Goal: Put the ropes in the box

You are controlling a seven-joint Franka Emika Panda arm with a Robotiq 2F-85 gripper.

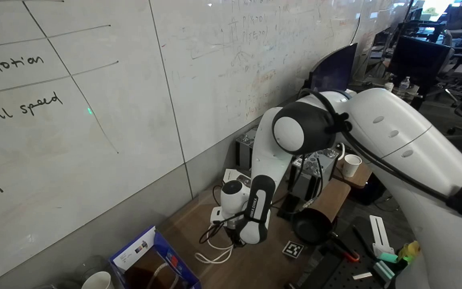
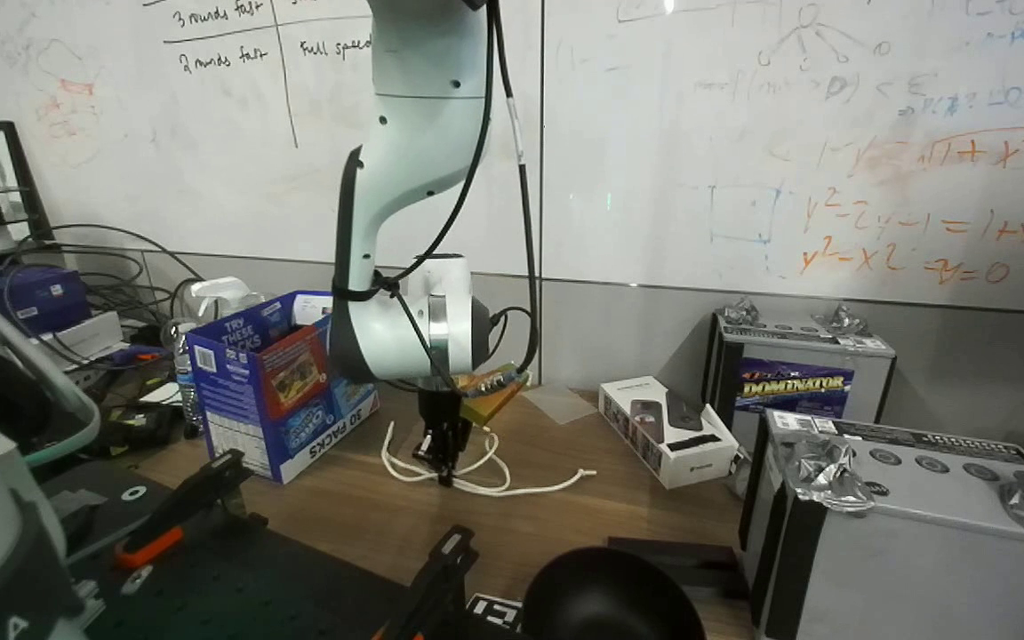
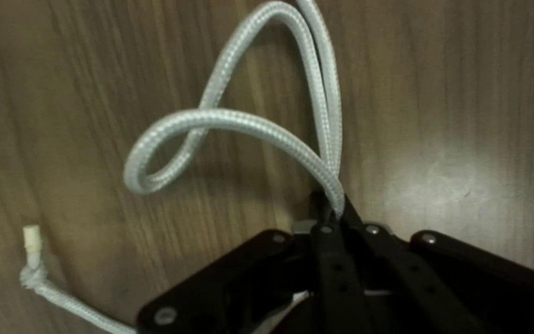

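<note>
Closest to us in an exterior view, a black plate [image 2: 290, 587] carries two clamps [image 2: 441, 573] with orange parts, and just beyond it we see a round black pan [image 2: 610, 600] and, partly hidden between clamp and pan, a black-and-white marker card [image 2: 492, 610] on the brown worktop [image 2: 556, 529]. At the right a grey device [image 2: 939, 560] topped with crumpled foil [image 2: 832, 476] stands near the pan. Farther in, the gripper [image 3: 334, 211] hangs low over the worktop; the wrist view lets us see its jaws pressed together, pinching the white rope [image 3: 267, 129], though we cannot tell how many strands are caught. There a loop crosses over itself just beyond the fingertips [image 3: 354, 215], and one end with a yellowish tip lies off to the left. In both exterior views we find the rope's loops spread loosely around the gripper on the worktop, and one end stretches out toward a white carton [image 2: 694, 467] that holds dark items [image 2: 681, 413]. To the left of the rope, near it but apart, the blue box [image 2: 272, 400] with white patches stands upright with its top open; we also make out a pale curved cord [image 1: 157, 270] inside it. A clear bottle [image 2: 186, 387] shows just beside the box. Deeper in, a second grey device [image 2: 868, 382] bears a purple label [image 2: 792, 391] reading DOMINATOR, and past everything the whiteboard [image 2: 645, 222] carries black and orange writing.
</note>
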